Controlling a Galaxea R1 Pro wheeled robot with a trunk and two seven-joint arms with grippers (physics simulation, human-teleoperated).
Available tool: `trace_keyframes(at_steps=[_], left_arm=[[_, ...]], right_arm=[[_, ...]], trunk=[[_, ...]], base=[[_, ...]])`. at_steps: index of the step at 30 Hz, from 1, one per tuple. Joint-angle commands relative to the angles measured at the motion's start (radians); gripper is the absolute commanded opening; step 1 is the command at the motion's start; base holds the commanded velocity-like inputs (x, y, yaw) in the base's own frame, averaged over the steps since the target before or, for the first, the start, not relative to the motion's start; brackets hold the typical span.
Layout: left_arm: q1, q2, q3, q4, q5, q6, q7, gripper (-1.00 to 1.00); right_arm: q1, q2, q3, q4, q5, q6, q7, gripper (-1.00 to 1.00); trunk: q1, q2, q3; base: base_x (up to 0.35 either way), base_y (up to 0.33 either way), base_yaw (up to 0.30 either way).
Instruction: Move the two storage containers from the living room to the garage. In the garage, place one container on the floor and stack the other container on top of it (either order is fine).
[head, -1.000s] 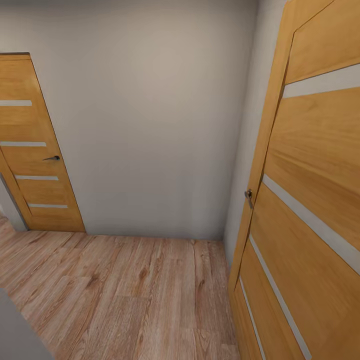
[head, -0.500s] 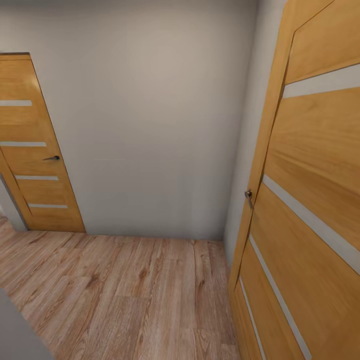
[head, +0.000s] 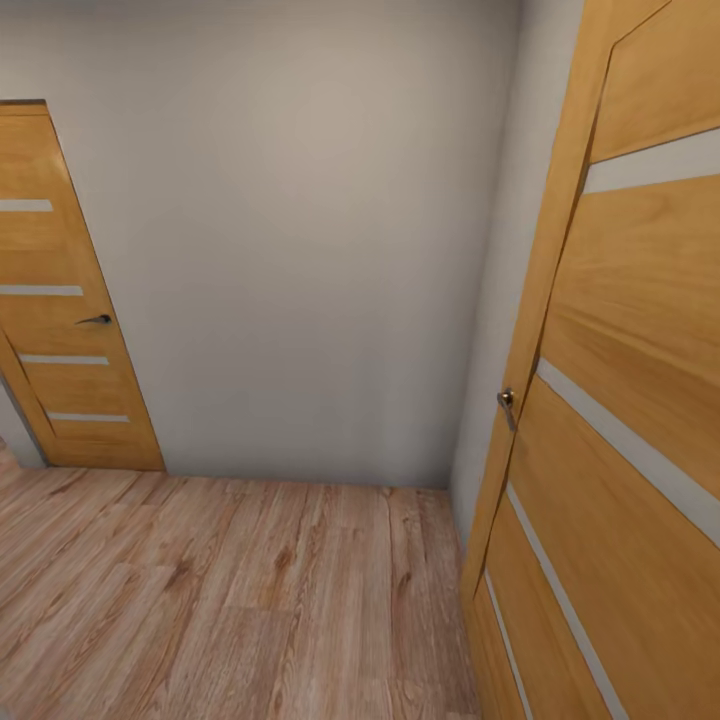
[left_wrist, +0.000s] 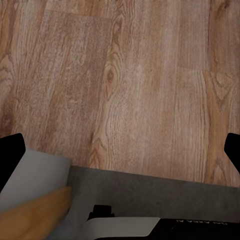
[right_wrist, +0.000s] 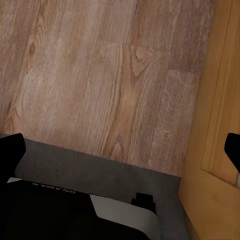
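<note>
We are in transit: no storage container appears in our pictures, so we cannot say which way either one lies from a gripper, how its long axis runs, or which arm is nearer. The relation that matters for the coming move is our own position against the near door (head: 620, 420). It stands open just beside us on our right, its edge and small metal handle (head: 508, 405) turned toward us, and the same orange-brown wood rises close by in the right wrist view (right_wrist: 220, 100).

Taking that near door as our landmark: a plain pale wall (head: 300, 240) runs straight ahead of us beyond the door's handle side, and at its far end, well apart from the near door, a second door (head: 60, 300) of the same make stands closed with a dark lever handle (head: 96, 320).

The floor (head: 250, 590) is light wood plank with heavy grain, flat and bare between the two doors. In both wrist views a dark grey strip (left_wrist: 165, 195) meets the planks beneath us; we judge it to be a threshold or part of our own base, but cannot tell which.

The left gripper (left_wrist: 120, 155) and right gripper (right_wrist: 120, 150) each show dark fingertips at opposite edges of their views, spread wide with nothing between them.
</note>
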Motion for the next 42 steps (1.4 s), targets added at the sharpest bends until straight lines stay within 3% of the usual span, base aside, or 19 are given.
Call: trace_keyframes(at_steps=[1, 11, 25, 42], left_arm=[[-0.002, 0.0, 0.001, 0.004, 0.008, -0.006, -0.005, 1.0], [-0.002, 0.0, 0.001, 0.004, 0.008, -0.006, -0.005, 1.0], [-0.002, 0.0, 0.001, 0.004, 0.008, -0.006, -0.005, 1.0], [-0.002, 0.0, 0.001, 0.004, 0.008, -0.006, -0.005, 1.0]], right_arm=[[-0.001, -0.001, -0.009, 0.004, 0.01, -0.007, 0.001, 1.0], [-0.001, -0.001, -0.009, 0.004, 0.01, -0.007, 0.001, 1.0], [-0.002, -0.001, -0.009, 0.004, 0.01, -0.007, 0.001, 1.0], [-0.001, -0.001, -0.008, 0.004, 0.012, -0.007, 0.001, 1.0]], trunk=[[0.001, -0.002, -0.002], [0.001, -0.002, -0.002], [0.001, -0.002, -0.002], [0.001, -0.002, -0.002]], base=[[0.021, 0.0, 0.0], [0.027, 0.0, 0.0], [0.263, 0.0, 0.0], [0.015, 0.0, 0.0]])
